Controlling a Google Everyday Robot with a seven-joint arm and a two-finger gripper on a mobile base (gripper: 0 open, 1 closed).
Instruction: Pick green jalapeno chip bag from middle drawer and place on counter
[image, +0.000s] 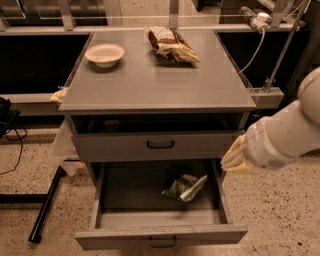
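Note:
The green jalapeno chip bag (184, 187) lies crumpled in the open middle drawer (160, 237), right of centre, its pale edge facing right. The counter (155, 82) is the grey cabinet top above. My white arm comes in from the right. My gripper (231, 159) is at its cream-coloured end, just outside the drawer's right wall. It is above and to the right of the bag and does not touch it.
A white bowl (105, 54) and a brown-and-cream snack bag (171, 45) sit on the counter's back part. The upper drawer (160, 145) is slightly ajar above the open one. A black stand leg (45, 210) lies on the speckled floor to the left.

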